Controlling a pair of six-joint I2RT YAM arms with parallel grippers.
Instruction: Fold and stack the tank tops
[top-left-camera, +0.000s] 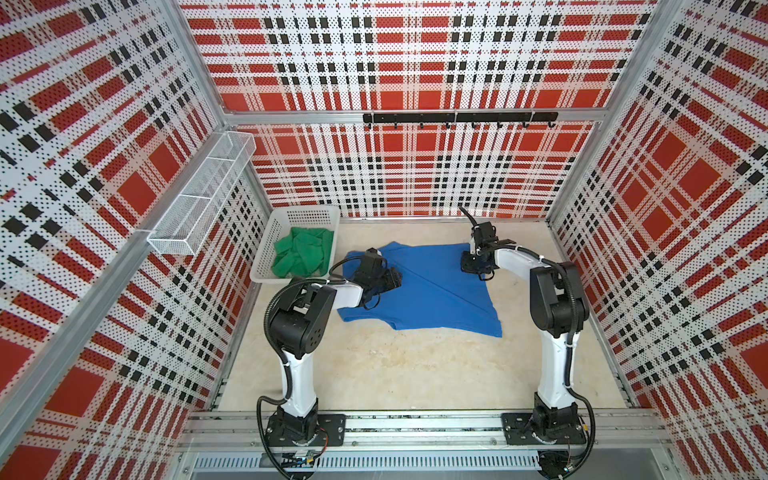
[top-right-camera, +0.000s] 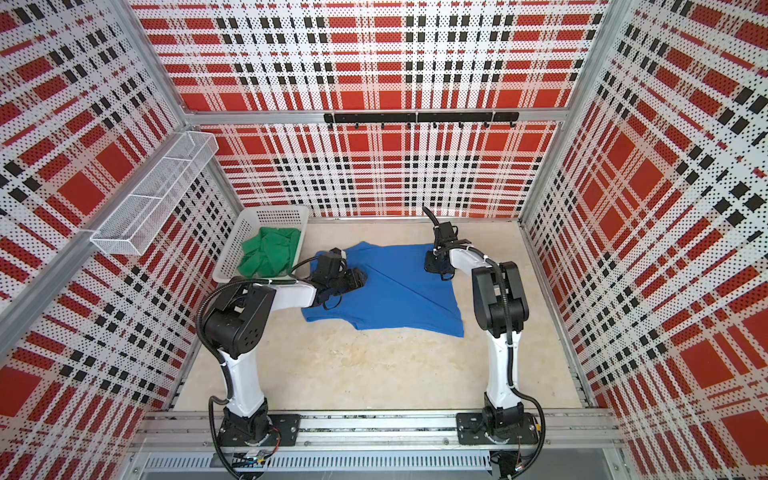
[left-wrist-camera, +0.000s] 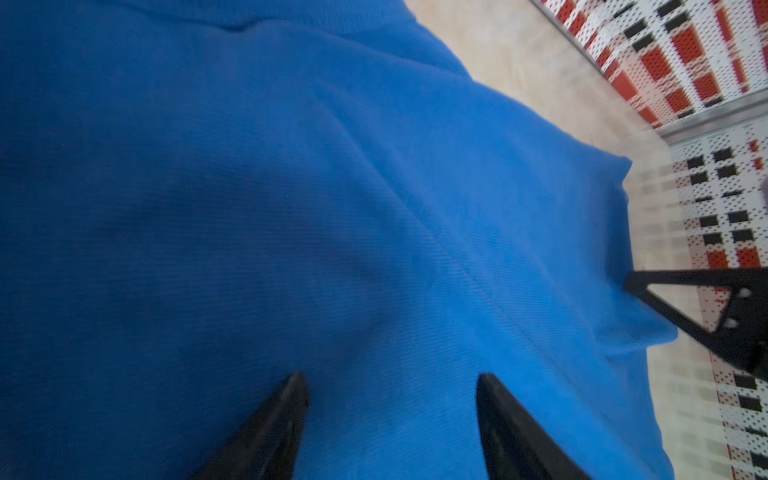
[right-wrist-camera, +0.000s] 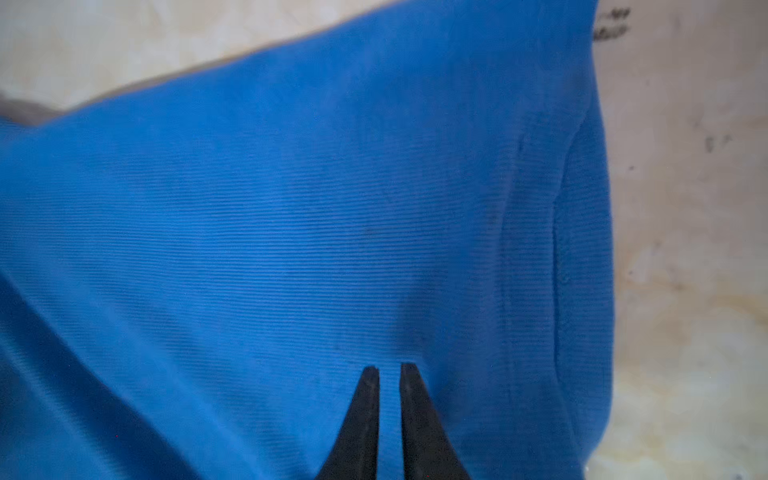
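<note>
A bright blue tank top lies spread on the beige table with a diagonal crease across it. The green tank top sits crumpled in the white basket. My left gripper hovers low over the blue top's left part, open, with nothing between its fingers. My right gripper points down at the blue top's far right corner. Its fingers are nearly together, with nothing between the tips.
The basket stands at the table's far left corner, close to my left arm. A white wire shelf hangs on the left wall and a black hook rail on the back wall. Bare tabletop lies in front of the blue top.
</note>
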